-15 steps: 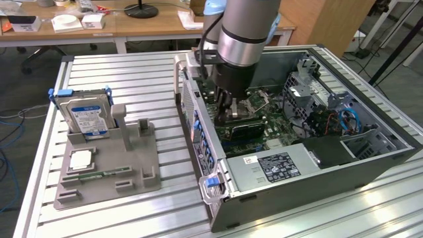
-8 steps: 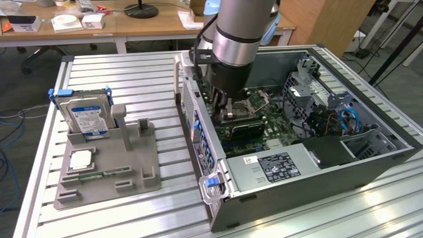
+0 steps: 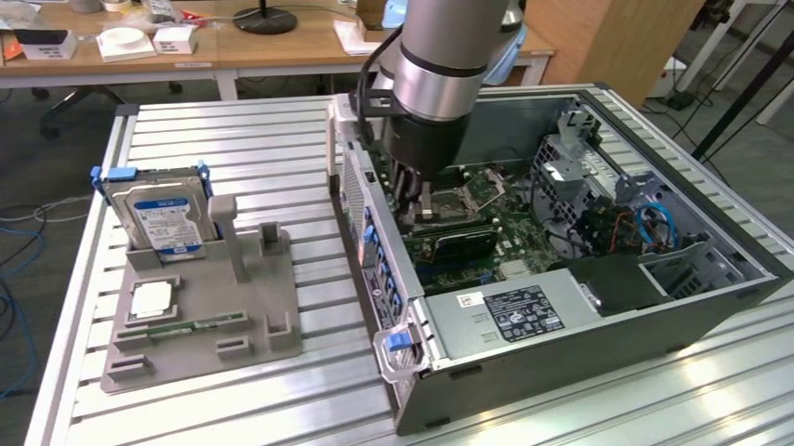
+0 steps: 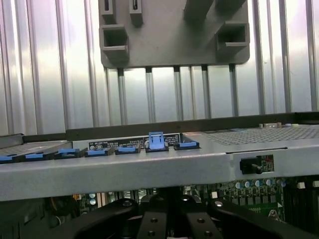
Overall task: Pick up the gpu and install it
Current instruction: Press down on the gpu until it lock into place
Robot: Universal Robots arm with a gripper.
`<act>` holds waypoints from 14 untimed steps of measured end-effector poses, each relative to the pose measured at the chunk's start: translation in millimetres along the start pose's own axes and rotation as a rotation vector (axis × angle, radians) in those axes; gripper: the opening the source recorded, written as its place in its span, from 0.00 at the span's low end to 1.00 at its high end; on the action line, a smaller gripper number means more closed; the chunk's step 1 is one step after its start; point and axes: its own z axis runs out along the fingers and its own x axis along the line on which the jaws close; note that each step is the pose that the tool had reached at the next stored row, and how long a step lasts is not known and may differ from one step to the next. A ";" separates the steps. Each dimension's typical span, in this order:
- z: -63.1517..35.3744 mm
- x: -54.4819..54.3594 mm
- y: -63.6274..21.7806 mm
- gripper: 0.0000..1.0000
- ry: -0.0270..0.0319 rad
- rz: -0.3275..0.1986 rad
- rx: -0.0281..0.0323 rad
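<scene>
Centrally, an open computer case lies on a ribbed metal table, and the robot arm reaches down into it. Its gripper, fingers pressed together, sits low over the motherboard. Whether it pinches the gpu cannot be told; a grey holder with a hard drive stands on the exterior view's left.

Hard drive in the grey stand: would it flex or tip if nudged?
Probably stiff: the hard drive looks like a rigid metal-cased block. Standing on edge, it might tip, though the slot of the grey stand likely braces its base.
</scene>
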 end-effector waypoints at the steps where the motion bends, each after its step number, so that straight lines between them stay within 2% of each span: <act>1: -0.3 0.0 0.5 0.11 0.0000 0.000 0.0000; 6: -1.6 0.3 2.9 0.11 0.0000 0.000 -0.0001; 14: -12.2 0.1 3.7 0.11 0.0002 0.000 -0.0005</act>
